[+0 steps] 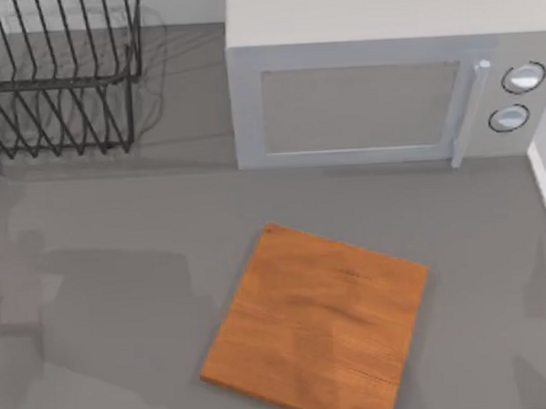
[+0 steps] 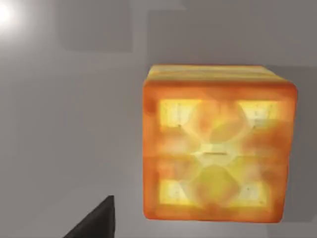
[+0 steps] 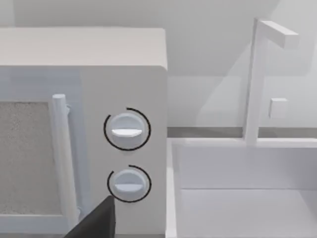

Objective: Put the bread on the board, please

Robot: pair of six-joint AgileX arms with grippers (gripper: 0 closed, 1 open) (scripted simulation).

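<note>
Grey table (image 1: 118,222) carries the board (image 1: 320,321), microwave (image 1: 367,80), wire rack (image 1: 56,78) — bread (image 2: 218,144) too

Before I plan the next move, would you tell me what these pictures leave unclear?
- Bread: the left wrist view has it on the grey table, but not where relative to the board.
- Left gripper: one dark finger tip at the frame edge; open or shut unknown.
- Right gripper: likewise, a tip before the microwave.
</note>
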